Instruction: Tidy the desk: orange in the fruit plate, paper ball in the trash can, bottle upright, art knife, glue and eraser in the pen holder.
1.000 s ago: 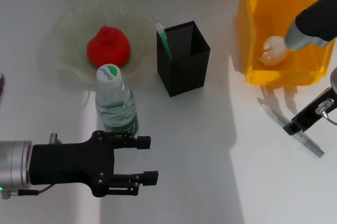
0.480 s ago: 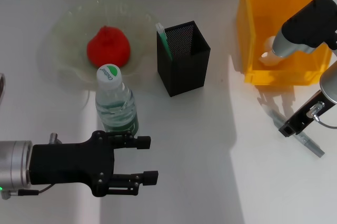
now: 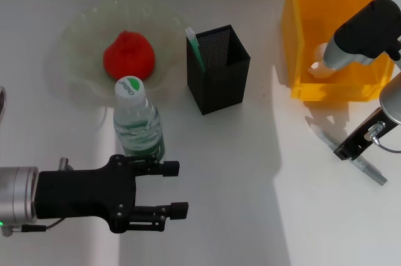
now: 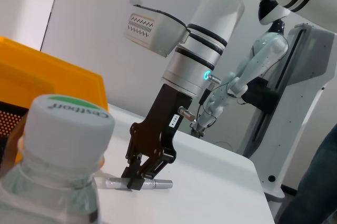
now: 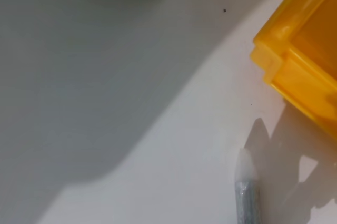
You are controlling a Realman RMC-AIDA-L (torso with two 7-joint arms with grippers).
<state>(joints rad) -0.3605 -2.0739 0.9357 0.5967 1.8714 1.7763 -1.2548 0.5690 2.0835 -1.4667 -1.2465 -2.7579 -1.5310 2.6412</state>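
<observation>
Contact is made on the right side of the desk: the right gripper is lowered onto the art knife, a slim grey tool lying flat on the white table. From the left wrist view the dark fingertips are seen pressed close around the middle of the knife, the jaws nearly together with the grey body between them, and the knife is not lifted off the table. Just behind this claw the trash can is found, and the paper ball is seen inside it, partly covered by the right arm. In the right wrist view the pale tip of the knife and a corner of the bin are shown.

Over on the left, the left gripper is held low near the front edge, its two black fingers spread apart and nothing gripped between them. Just beyond its upper finger the bottle is stood upright, cap on top. Farther behind the bottle the fruit plate is placed, with the orange resting in it. Between the two claws, toward the back, the pen holder is set, and a green-and-white item is seen leaning inside its near-left corner. No eraser can be made out on the table.
</observation>
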